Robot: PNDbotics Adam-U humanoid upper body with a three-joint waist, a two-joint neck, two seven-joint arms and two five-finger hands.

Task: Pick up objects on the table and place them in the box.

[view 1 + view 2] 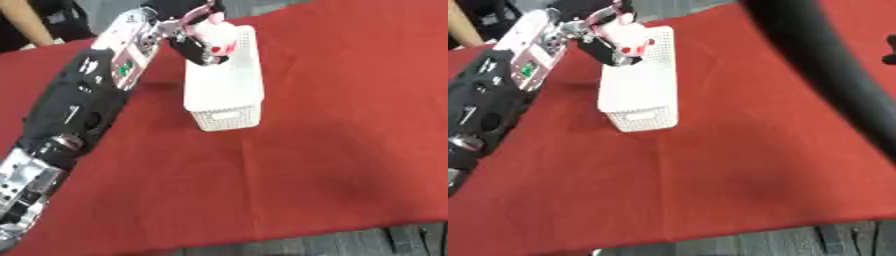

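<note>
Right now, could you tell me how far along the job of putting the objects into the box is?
The job looks close to its end. The left hand holds a white and red object over the far end of the white box, not yet released. What already lies inside the box cannot be seen. The red tablecloth shows nothing else to pick up, so letting go looks like the remaining step. The right hand is not visible.
</note>
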